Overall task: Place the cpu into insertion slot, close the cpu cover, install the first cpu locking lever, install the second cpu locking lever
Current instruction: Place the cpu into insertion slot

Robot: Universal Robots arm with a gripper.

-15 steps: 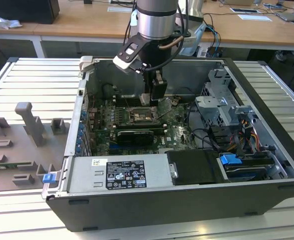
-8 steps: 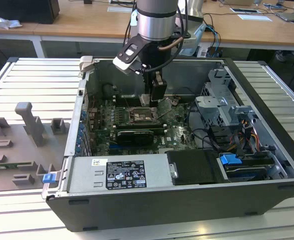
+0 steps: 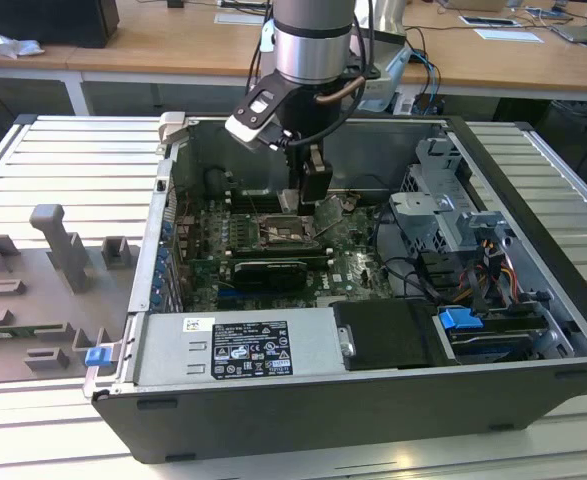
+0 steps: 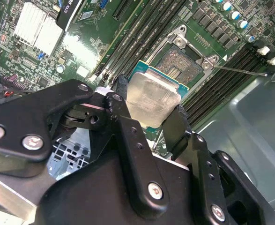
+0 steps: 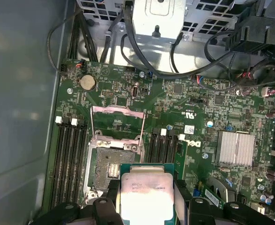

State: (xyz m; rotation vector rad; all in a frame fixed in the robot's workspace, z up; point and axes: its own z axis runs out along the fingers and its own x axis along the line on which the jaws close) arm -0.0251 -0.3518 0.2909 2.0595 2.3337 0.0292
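Observation:
My gripper (image 3: 311, 192) hangs inside the open computer case, just above the motherboard. It is shut on the cpu (image 4: 153, 96), a silver-topped square chip with a green edge, held flat between the two black fingers (image 4: 121, 101) in both wrist views. The cpu (image 5: 145, 193) hovers beside and slightly above the insertion slot (image 5: 110, 161), whose dark contact field lies bare. The slot (image 4: 177, 63) is partly overlapped by the chip in the second wrist view. The cpu cover (image 5: 116, 123) stands swung open on the drive cage side of the slot. A thin locking lever (image 4: 240, 71) sticks out sideways from the slot.
Long black memory slots (image 5: 69, 150) flank the slot on both sides. A finned heat sink (image 5: 235, 147), black cables (image 5: 142, 56) and a metal drive cage (image 3: 443, 215) crowd the case. The power supply (image 3: 238, 345) sits at the front. A grey fixture (image 3: 43, 290) lies at the exterior view's left.

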